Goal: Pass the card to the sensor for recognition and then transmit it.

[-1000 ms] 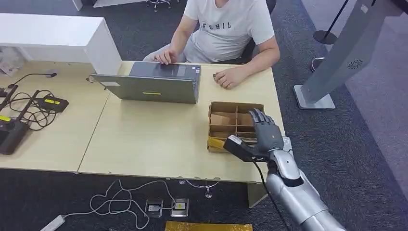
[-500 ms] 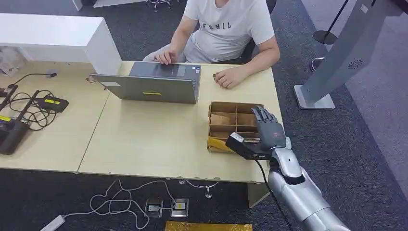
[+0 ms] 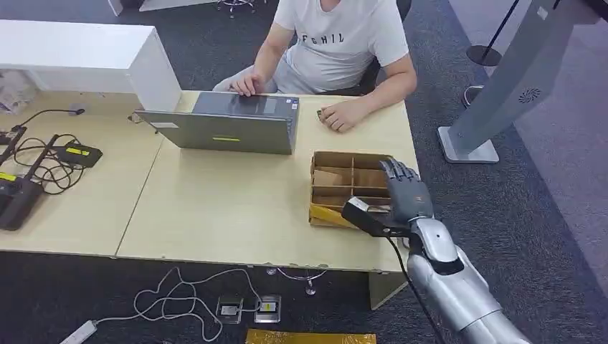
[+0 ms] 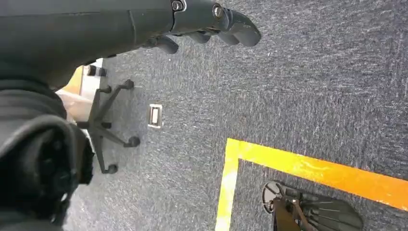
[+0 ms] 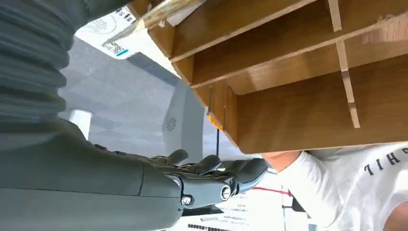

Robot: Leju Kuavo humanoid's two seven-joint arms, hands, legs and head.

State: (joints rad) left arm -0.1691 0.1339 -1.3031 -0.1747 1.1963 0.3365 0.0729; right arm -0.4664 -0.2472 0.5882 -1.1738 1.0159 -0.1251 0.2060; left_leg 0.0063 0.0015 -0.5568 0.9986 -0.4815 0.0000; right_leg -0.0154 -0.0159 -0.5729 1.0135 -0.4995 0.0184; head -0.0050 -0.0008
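Rightward since before, right hand [image 3: 403, 198] hovers spread, empty over divided box [image 3: 337, 178]; wrist view shows card [image 5: 144, 19].

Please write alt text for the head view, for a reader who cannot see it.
The robot's right hand hovers, fingers spread, over a divided cardboard box on a wooden table. Across the table, a person sits behind a grey laptop.

pale matt wooden table [image 3: 215, 208] | brown divided cardboard box [image 3: 337, 179] | matt grey metal laptop [image 3: 226, 132] | rough dark grey carpet [image 3: 545, 215]
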